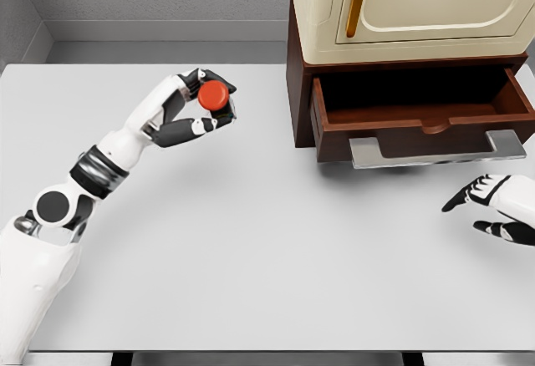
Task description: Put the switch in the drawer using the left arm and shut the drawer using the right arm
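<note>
Your left hand has its fingers clamped around the switch, held above the table well left of the drawer, so the grasp looks done while the carry, drop and closing are all left. The drawer stands pulled open (nothing shows inside it). The switch's red round cap faces roughly toward the camera; its long axis you cannot tell. Your right hand rests near the drawer's front, fingers loosely apart, holding nothing.

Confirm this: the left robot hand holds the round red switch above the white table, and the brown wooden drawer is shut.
Wrong on the drawer: the head view shows the brown wooden drawer pulled open. The left robot hand does hold the round red switch above the white table.
</note>
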You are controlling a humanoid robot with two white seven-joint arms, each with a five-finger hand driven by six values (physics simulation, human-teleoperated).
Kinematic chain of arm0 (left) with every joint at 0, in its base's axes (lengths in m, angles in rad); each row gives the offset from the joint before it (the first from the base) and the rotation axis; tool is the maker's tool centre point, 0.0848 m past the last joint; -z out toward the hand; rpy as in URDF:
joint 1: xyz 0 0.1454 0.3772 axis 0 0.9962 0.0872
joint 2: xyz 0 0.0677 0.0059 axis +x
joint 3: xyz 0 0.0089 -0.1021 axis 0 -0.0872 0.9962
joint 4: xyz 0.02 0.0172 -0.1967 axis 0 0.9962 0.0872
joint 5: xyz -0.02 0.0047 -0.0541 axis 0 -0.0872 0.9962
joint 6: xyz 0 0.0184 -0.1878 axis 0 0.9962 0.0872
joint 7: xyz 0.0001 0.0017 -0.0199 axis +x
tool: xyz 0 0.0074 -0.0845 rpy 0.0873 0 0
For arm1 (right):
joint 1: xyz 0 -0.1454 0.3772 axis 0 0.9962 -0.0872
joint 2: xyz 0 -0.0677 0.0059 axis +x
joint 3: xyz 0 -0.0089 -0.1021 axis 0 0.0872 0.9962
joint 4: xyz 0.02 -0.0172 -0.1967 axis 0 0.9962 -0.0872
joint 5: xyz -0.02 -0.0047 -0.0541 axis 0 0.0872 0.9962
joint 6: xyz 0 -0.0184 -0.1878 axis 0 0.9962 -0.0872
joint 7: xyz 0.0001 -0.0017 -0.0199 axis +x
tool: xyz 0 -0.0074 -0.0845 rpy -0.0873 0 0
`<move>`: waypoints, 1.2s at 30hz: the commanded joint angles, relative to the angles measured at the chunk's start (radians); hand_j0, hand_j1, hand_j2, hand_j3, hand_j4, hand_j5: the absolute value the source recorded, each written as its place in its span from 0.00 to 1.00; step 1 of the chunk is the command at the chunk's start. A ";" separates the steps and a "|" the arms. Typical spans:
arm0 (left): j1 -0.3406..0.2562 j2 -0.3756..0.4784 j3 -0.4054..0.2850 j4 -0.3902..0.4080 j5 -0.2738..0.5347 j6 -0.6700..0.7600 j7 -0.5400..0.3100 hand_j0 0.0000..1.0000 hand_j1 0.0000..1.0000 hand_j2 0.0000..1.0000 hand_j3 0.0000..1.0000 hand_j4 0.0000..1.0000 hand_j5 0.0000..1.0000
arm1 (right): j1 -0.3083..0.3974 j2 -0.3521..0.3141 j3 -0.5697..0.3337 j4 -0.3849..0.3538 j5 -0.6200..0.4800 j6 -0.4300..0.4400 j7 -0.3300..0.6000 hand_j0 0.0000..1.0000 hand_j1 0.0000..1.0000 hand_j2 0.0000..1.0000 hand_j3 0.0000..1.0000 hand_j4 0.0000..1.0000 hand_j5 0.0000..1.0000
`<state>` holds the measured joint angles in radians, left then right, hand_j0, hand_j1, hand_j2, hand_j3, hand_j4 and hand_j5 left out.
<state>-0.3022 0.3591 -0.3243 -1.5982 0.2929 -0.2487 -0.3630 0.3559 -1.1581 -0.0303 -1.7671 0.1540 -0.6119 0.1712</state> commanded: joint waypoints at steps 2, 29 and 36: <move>0.000 -0.034 -0.019 -0.017 0.003 0.017 0.001 0.47 0.47 0.47 0.47 0.47 0.47 | 0.002 -0.002 -0.002 0.000 -0.010 0.001 0.001 0.69 0.69 0.69 0.69 0.69 0.69; -0.158 -0.219 -0.113 -0.074 -0.127 0.127 0.001 0.47 0.47 0.47 0.47 0.47 0.47 | 0.003 0.000 -0.003 0.000 -0.008 0.001 -0.001 0.76 0.76 0.76 0.76 0.76 0.76; -0.209 -0.281 -0.159 -0.052 -0.225 0.131 0.001 0.46 0.46 0.46 0.46 0.46 0.46 | 0.003 0.003 -0.006 0.000 -0.007 0.001 -0.001 0.77 0.77 0.77 0.77 0.77 0.77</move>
<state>-0.5215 0.1017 -0.4710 -1.6554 0.1092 -0.1196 -0.3627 0.3589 -1.1549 -0.0356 -1.7668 0.1536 -0.6119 0.1707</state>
